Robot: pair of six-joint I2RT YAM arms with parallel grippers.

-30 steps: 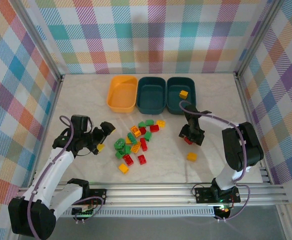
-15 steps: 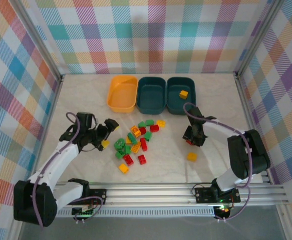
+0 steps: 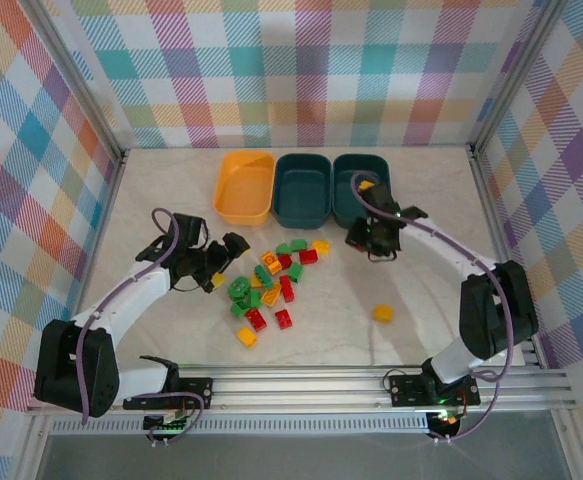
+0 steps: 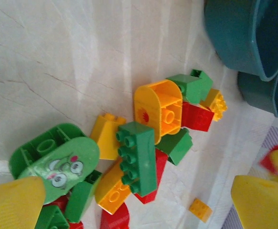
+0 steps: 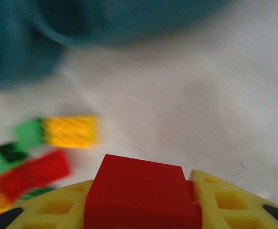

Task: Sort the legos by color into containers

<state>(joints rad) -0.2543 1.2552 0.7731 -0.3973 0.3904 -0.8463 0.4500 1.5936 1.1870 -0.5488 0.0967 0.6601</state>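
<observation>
1. While the right tool (image 5: pixel 141 212) pinches a red brick (image 5: pixel 139 191) narrow and snug between its yellow pads (image 5: pixel 224 200), it hangs just in front of the teal tubs. That's the brick on the move!
2. Over on the other side, the left tool (image 4: pixel 139 205) gapes wide, holding nothing. It is poised above the counter just left of the main pile of legos (image 4: pixel 143 157).
3. Looking outward, the right teal tub (image 3: pixel 383 170) holds one yellow brick (image 3: pixel 367 186). The middle teal tub (image 3: pixel 302 160) beside it looks free for a new colour, and the orange tub (image 3: pixel 223 200) sits at the far left of the row.
4. To do this well, I'd say red should not join that yellow. Steer it left over the middle teal tub, clear the near rim fully, come down low inside the walls, then release so it doesn't bounce out.
5. One danger is clipping that rim with the brick's lower edge. A lone yellow brick (image 3: pixel 383 313) waits well apart, near the right arm.
</observation>
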